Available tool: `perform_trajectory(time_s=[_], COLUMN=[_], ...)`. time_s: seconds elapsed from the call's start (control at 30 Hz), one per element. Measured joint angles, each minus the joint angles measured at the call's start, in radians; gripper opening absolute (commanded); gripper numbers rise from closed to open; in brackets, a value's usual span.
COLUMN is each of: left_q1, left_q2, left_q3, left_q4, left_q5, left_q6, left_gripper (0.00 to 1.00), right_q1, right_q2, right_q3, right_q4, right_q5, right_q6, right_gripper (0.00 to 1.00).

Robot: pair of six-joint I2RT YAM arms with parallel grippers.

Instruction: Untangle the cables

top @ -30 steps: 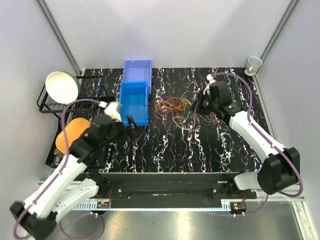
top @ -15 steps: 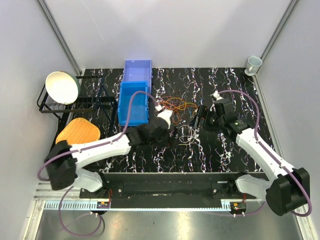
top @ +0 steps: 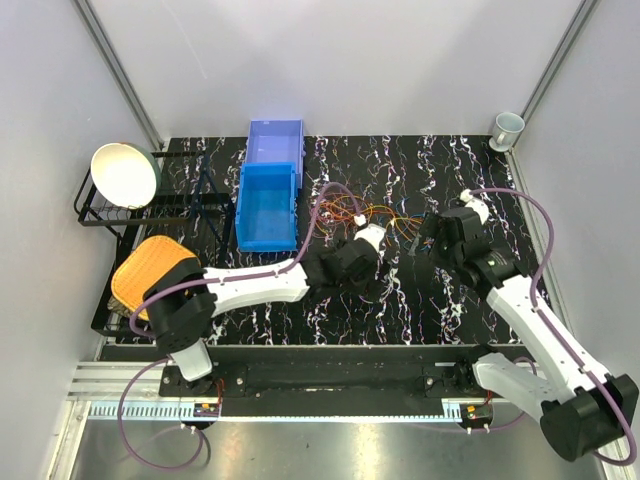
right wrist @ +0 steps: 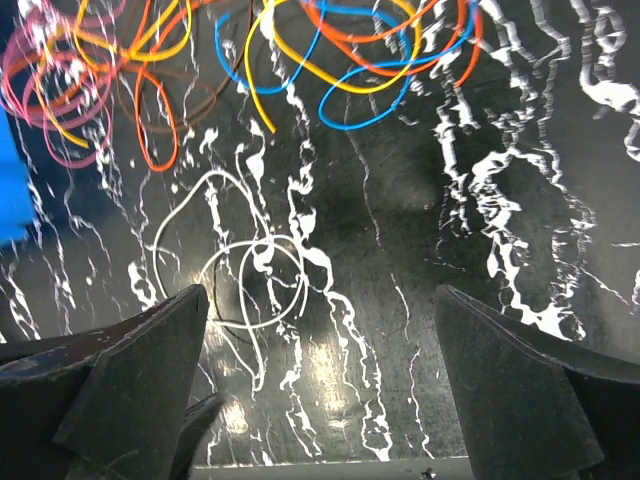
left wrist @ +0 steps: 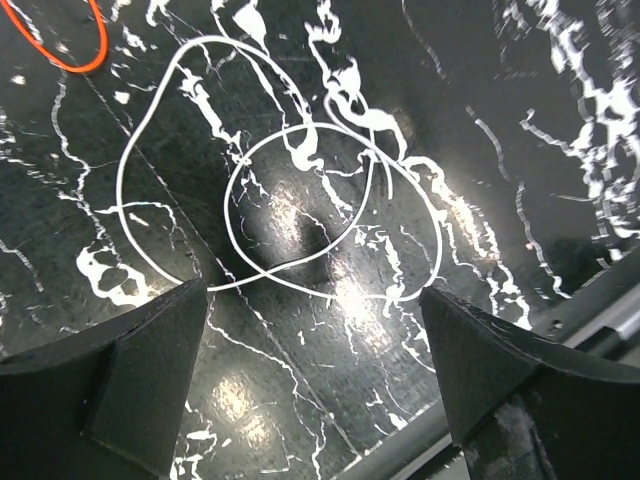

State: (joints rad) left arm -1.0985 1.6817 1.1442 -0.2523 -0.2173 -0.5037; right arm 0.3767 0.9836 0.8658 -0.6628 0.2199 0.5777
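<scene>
Left gripper (left wrist: 310, 295), fingers spread and empty, hovers directly over a white wire (left wrist: 228, 200) that lies looped alone near the middle of the table (top: 450, 170), probably to pinch it. Right gripper (right wrist: 320, 292), likewise spread and empty, hangs just beside. The coloured cables (right wrist: 350, 60) lie bunched toward the far edge, tangled.

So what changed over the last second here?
The left gripper swung from beside the blue bins across to the centre, open over the white cable. The right gripper opened, empty, and drew back toward its own side from the coloured cables. Bins, bowl and cup stayed put.
</scene>
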Motion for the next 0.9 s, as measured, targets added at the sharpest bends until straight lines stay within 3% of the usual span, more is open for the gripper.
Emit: perform_trajectory(time_s=[0.2, 0.47, 0.9], left_q1=[-0.022, -0.132, -0.163], left_q2=[0.072, 0.089, 0.201], left_q3=[0.026, 0.045, 0.114], left_q4=[0.000, 0.000, -0.016], left_q5=[-0.002, -0.031, -0.135], left_q6=[0.031, 0.092, 0.223], left_gripper=[0.91, 0.91, 0.81], right_q1=[0.000, 0.000, 0.000], right_q2=[-0.082, -0.113, -0.085], right_q3=[-0.023, -0.036, -0.046], right_q4=[-0.016, -0.028, -0.019], right_q5=[0.064, 0.095, 0.081], right_q6=[0.049, 0.077, 0.095], right_gripper=[1.00, 1.00, 1.00])
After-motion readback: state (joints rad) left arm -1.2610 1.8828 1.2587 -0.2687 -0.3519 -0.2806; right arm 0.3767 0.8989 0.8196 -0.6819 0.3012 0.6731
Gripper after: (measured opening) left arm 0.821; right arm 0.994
